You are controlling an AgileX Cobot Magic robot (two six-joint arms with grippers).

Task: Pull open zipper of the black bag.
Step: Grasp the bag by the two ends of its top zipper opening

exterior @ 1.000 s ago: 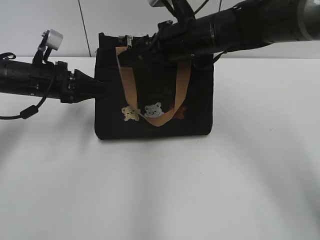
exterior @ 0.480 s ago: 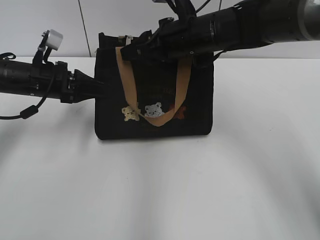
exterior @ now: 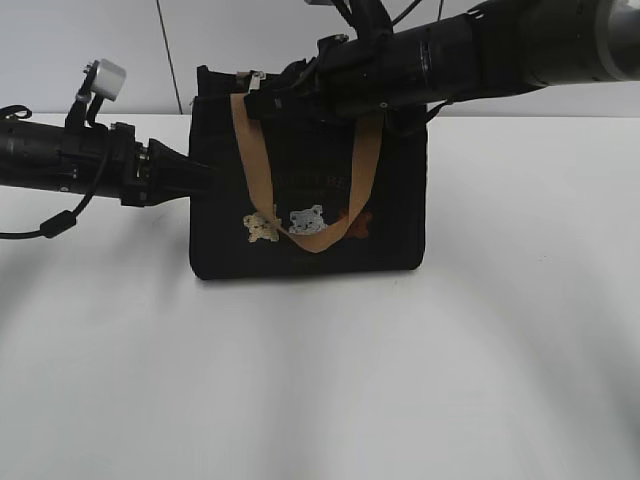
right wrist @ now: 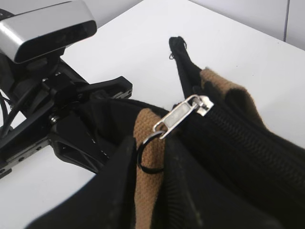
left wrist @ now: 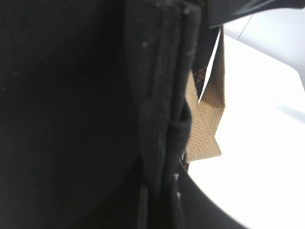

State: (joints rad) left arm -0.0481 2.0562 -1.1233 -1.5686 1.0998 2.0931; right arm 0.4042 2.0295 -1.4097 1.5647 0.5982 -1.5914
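The black bag (exterior: 300, 250) stands upright on the white table, its tan handle (exterior: 320, 235) hanging down the front. My left gripper (exterior: 205, 180) is shut on the fabric of the bag's left side, and in the left wrist view (left wrist: 159, 200) folds of the black bag (left wrist: 71, 95) fill the jaws. My right gripper (exterior: 258, 103) is at the bag's top left corner. In the right wrist view the zipper (right wrist: 248, 143) is closed. Its silver pull (right wrist: 183, 114) slants down to a round ring (right wrist: 151, 155). That ring sits between my right gripper's (right wrist: 155, 149) narrow jaws, over a tan strap (right wrist: 147, 200).
White table (exterior: 320, 380) lies in front of the bag and to both sides, with a pale wall behind. The left arm's wrist camera (right wrist: 43, 26) and gripper frame (right wrist: 71, 133) sit close beside the bag's end in the right wrist view.
My right gripper's jaws have closed in round the zipper pull's ring, and that gripper rose slightly at the bag's top. The left arm and the bag stay still.
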